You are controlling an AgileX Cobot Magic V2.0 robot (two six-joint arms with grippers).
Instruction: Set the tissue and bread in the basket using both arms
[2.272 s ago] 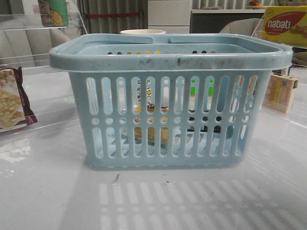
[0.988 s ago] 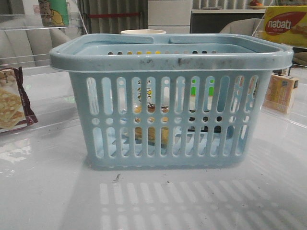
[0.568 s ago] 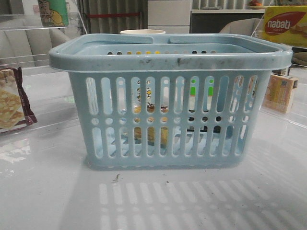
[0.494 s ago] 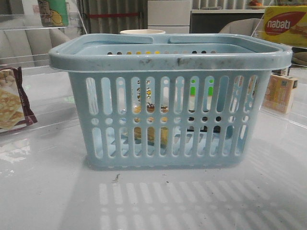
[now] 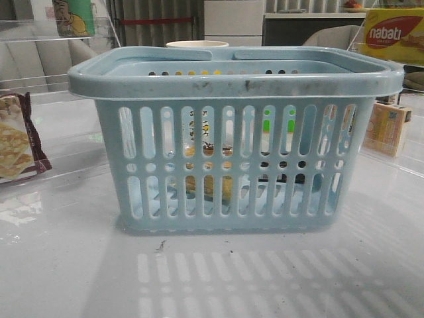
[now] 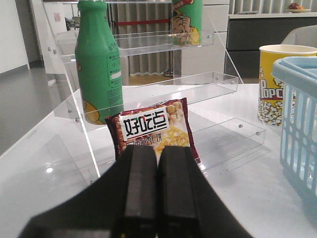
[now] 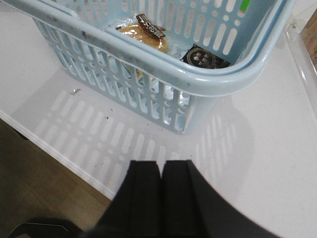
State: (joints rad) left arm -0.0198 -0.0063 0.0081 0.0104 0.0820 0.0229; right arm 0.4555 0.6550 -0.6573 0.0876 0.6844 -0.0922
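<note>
My left tool (image 6: 157, 163) clenched, empty; cracker packet (image 6: 154, 130) just ahead, green bottle (image 6: 100, 59) beyond | my right tool (image 7: 161, 181) clenched, empty over counter (image 7: 257, 163); basket (image 7: 218, 79) ahead holds bread (image 7: 146, 34) and tissue (image 7: 203, 57).

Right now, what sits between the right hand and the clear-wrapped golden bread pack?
In the right wrist view, bare white table and the light-blue slotted plastic basket's near wall separate the shut right hand from the bread inside.
</note>
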